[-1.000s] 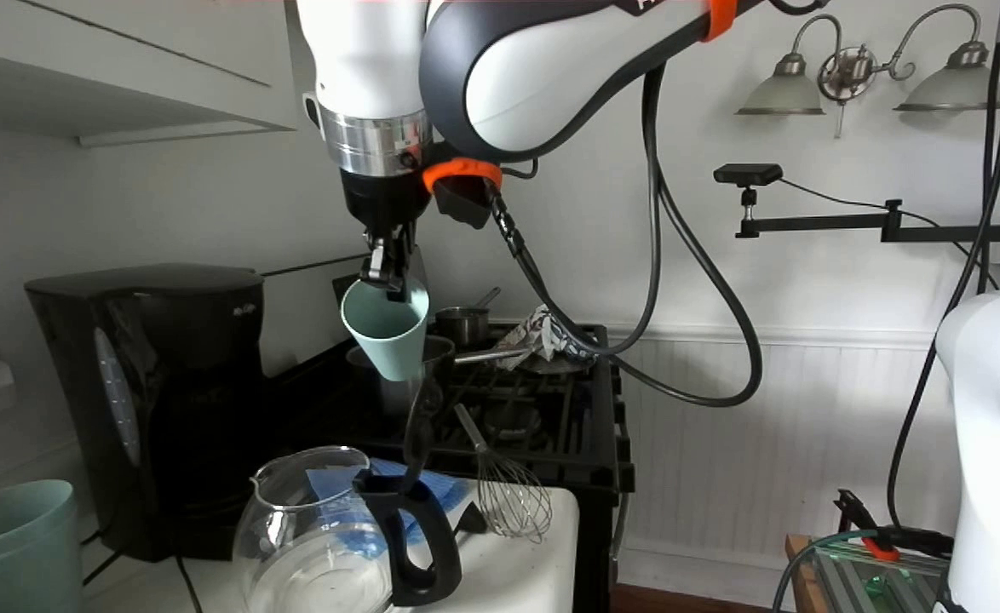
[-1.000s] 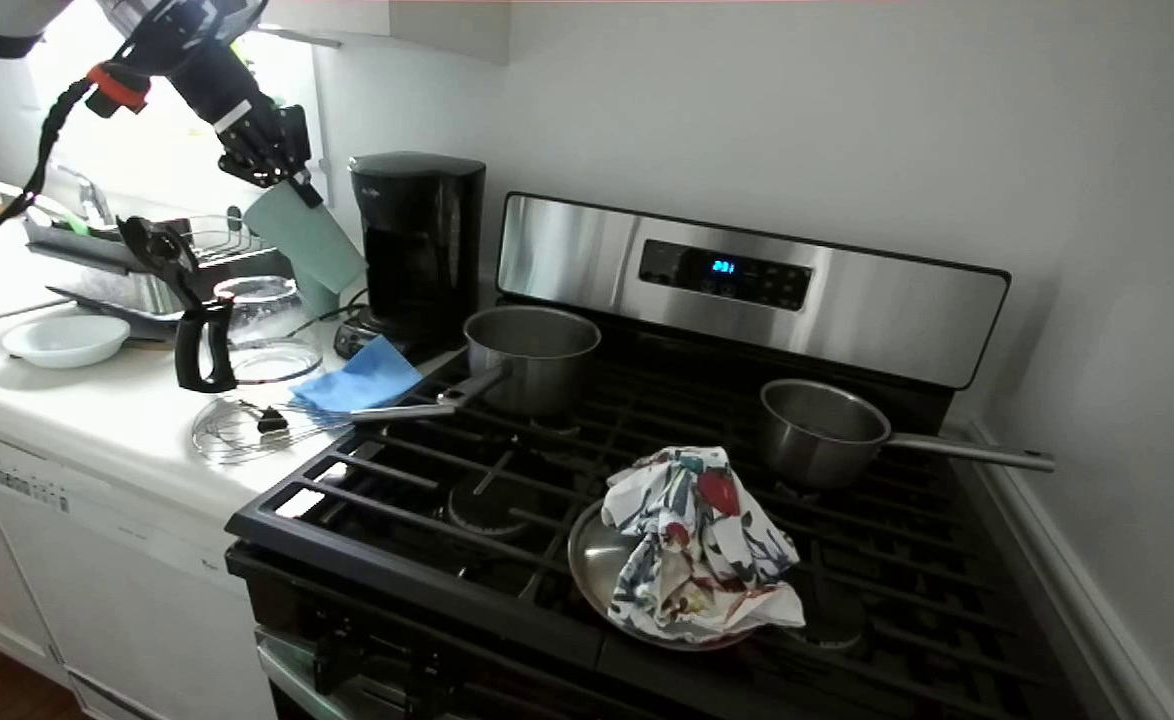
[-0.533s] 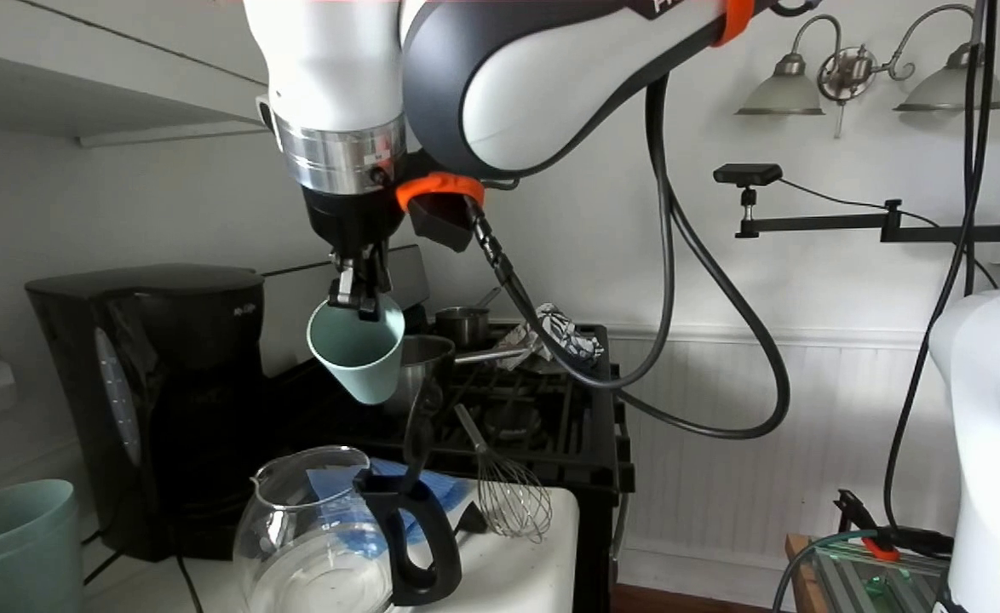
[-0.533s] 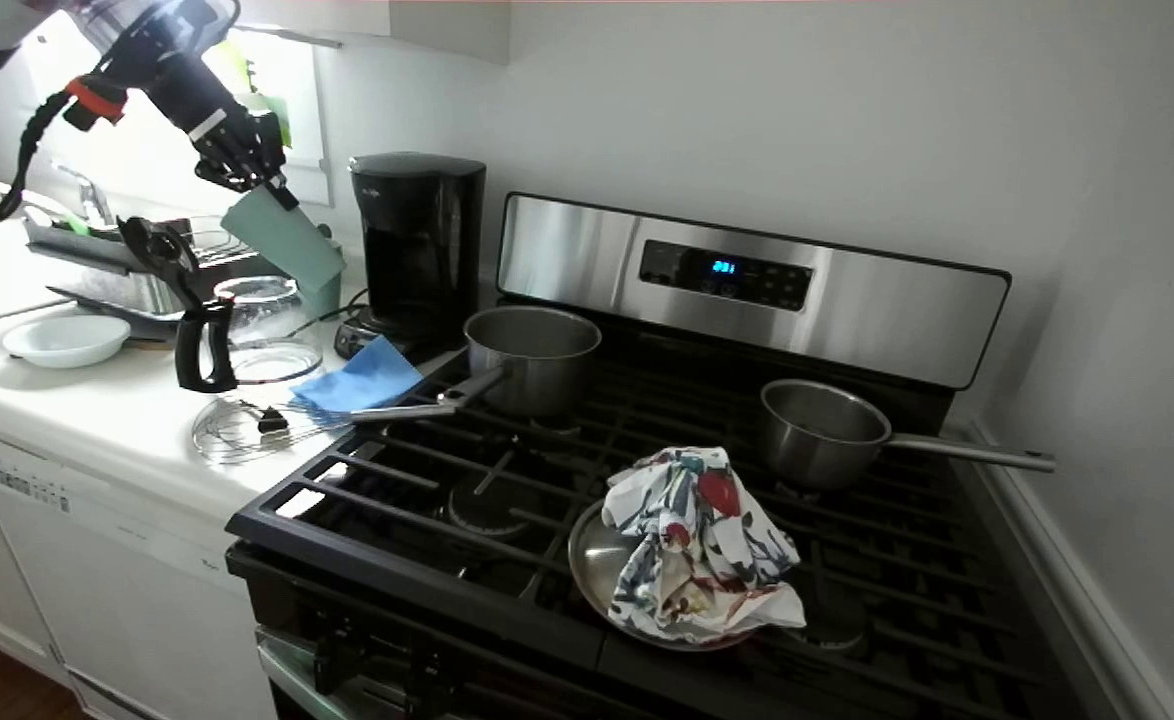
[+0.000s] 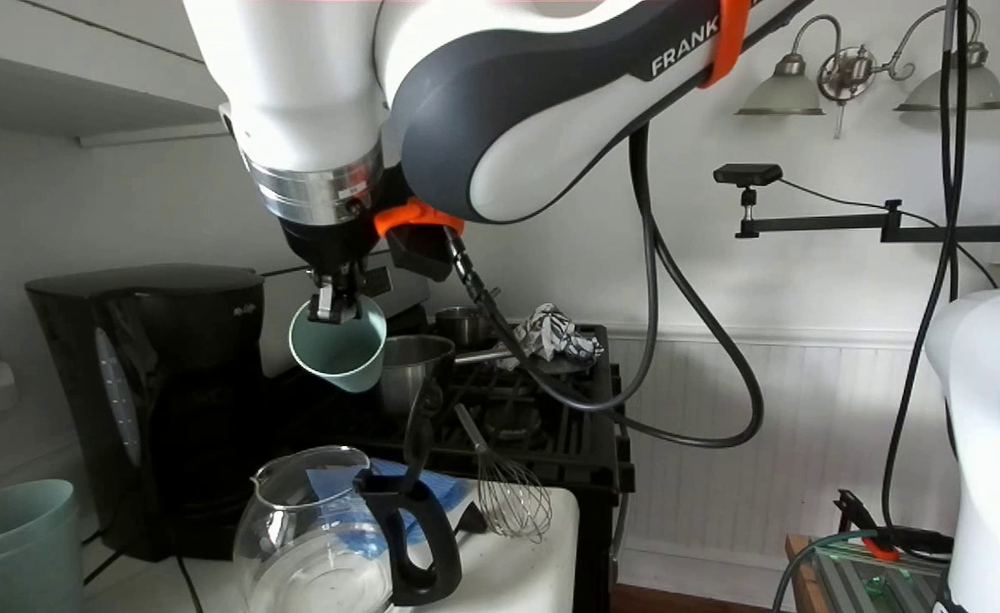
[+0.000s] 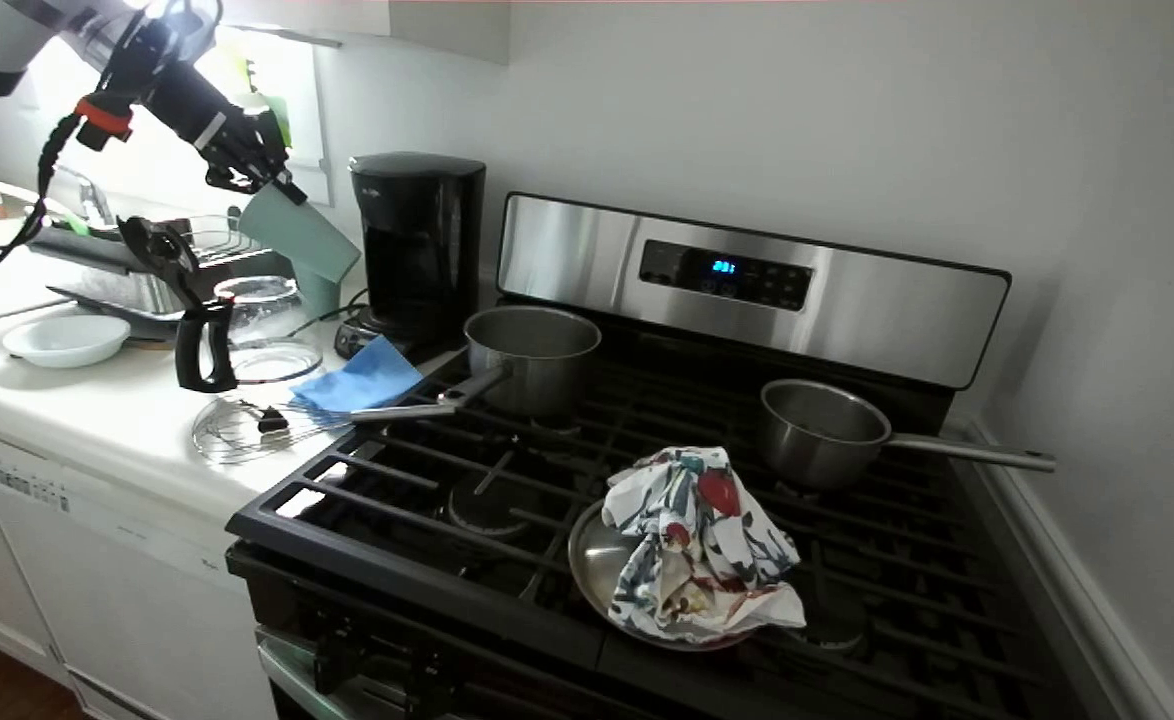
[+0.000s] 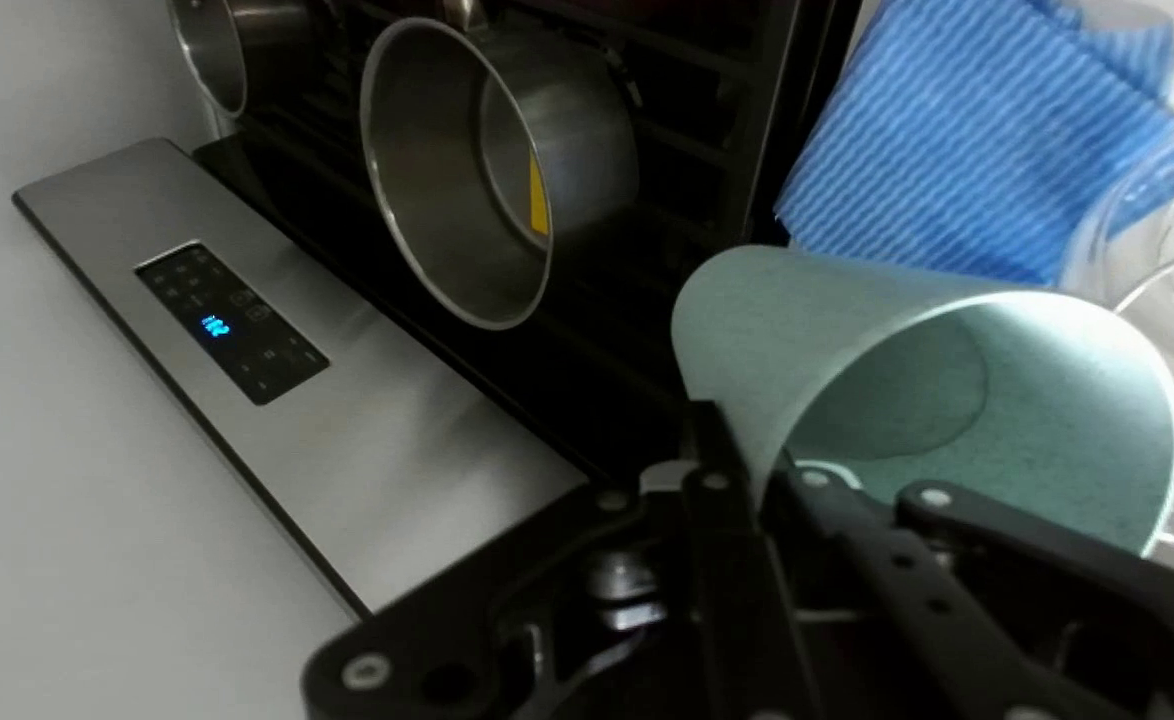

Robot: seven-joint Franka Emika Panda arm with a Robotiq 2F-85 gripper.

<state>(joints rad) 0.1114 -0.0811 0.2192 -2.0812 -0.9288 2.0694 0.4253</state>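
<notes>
My gripper [image 5: 336,308] is shut on the rim of a pale green cup [image 5: 355,376], one finger inside and one outside. The cup is held in the air, tilted on its side; its inner wall and bottom show in the wrist view [image 7: 747,320]. In an exterior view the cup [image 6: 299,235] hangs above and behind a glass carafe [image 6: 252,358] with a black handle [image 6: 189,350] and raised black lid. A pot [image 7: 587,140] and a blue cloth [image 7: 957,150] lie beyond the cup in the wrist view. A second pale green container [image 5: 19,549] stands on the counter.
A black coffee maker [image 6: 425,190] stands behind the carafe. A whisk [image 5: 508,502] lies by the counter edge. The stove [image 6: 387,545] holds two pots and a pan under a patterned towel [image 6: 692,545]. A cabinet [image 5: 83,85] hangs overhead. A white bowl [image 6: 67,340] is on the counter.
The arm and the held cup have moved left and dipped slightly in an exterior view. The cup has tilted so its mouth faces that camera more. The grip is unchanged.
</notes>
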